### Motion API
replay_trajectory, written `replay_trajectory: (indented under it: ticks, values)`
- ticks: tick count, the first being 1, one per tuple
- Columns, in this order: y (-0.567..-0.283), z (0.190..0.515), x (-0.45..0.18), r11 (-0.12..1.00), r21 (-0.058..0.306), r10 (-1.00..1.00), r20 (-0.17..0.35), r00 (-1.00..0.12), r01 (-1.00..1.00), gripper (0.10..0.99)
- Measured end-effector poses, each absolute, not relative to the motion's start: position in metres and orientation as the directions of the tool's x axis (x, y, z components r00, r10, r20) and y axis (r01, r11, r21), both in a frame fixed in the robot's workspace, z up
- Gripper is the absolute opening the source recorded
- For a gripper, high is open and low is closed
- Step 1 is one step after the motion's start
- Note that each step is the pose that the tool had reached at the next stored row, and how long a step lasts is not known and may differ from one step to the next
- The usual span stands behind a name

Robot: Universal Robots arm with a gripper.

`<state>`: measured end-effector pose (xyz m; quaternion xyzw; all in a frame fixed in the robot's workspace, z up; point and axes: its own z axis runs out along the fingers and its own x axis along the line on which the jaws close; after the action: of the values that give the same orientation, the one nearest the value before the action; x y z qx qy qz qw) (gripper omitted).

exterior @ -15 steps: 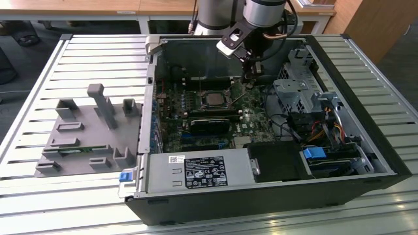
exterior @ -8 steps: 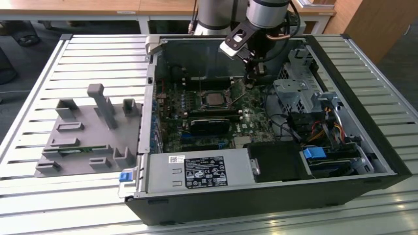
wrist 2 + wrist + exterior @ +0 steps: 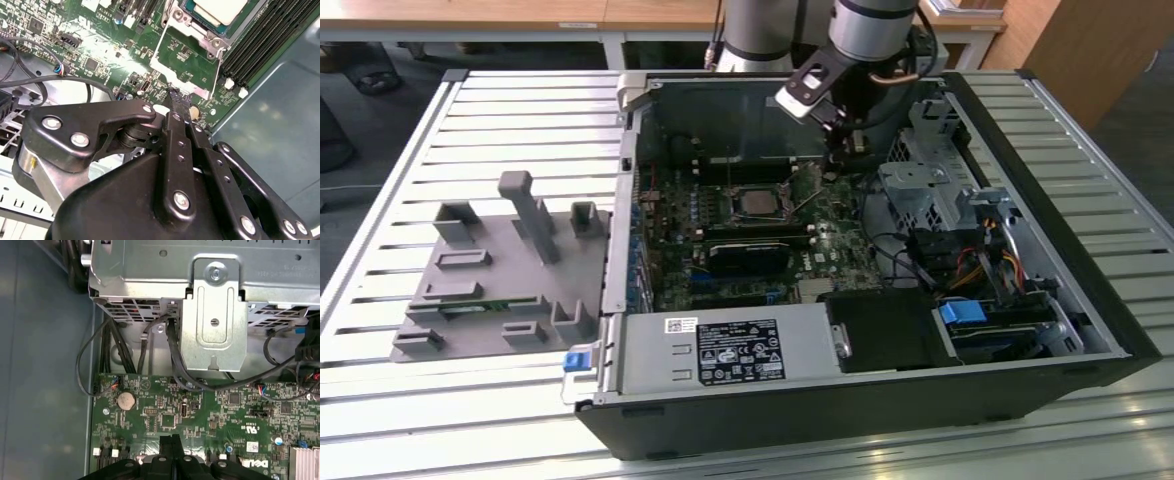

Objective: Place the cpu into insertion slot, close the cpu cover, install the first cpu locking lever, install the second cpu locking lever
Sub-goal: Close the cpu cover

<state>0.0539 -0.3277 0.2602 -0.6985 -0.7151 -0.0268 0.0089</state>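
The cpu (image 3: 220, 9) already sits in the insertion slot (image 3: 202, 21) on the green board, its pale top showing. The cpu cover (image 3: 200, 91) is not closed: in the second wrist view its silver frame lies swung away from the slot, with the board visible through its window. The end effector (image 3: 181, 100) has its fingers pressed together, tips right at the cover's far edge; whether they touch it I cannot tell. In the exterior view the arm reaches down into the open computer case (image 3: 854, 420), which rests on the slatted worktop (image 3: 520, 110).
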Motion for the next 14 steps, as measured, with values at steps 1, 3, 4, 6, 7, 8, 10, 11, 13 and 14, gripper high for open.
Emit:
replay_trajectory:
  ticks: [1, 3, 4, 6, 7, 8, 10, 11, 13, 14]
  values:
    - [-0.328, 0.26, 0.055, 0.023, 0.026, 0.998, 0.05, -0.024, 0.999, 0.106]
    - [-0.327, 0.259, 0.056, 0.023, 0.025, 0.998, 0.05, -0.024, 0.999, 0.106]
    - [-0.327, 0.258, 0.057, 0.023, 0.025, 0.998, 0.05, -0.024, 0.999, 0.106]
    - [-0.327, 0.257, 0.058, 0.023, 0.025, 0.998, 0.05, -0.024, 0.999, 0.106]
    - [-0.327, 0.256, 0.058, 0.023, 0.025, 0.998, 0.05, -0.024, 0.999, 0.106]
    - [-0.327, 0.255, 0.059, 0.023, 0.025, 0.998, 0.05, -0.024, 0.999, 0.106]
    - [-0.327, 0.253, 0.06, 0.023, 0.024, 0.998, 0.05, -0.024, 0.999, 0.106]
    - [-0.327, 0.252, 0.06, 0.023, 0.024, 0.998, 0.05, -0.024, 0.999, 0.106]
    - [-0.327, 0.25, 0.06, 0.023, 0.024, 0.998, 0.05, -0.024, 0.999, 0.106]
    - [-0.327, 0.249, 0.06, 0.023, 0.024, 0.998, 0.05, -0.024, 0.999, 0.106]
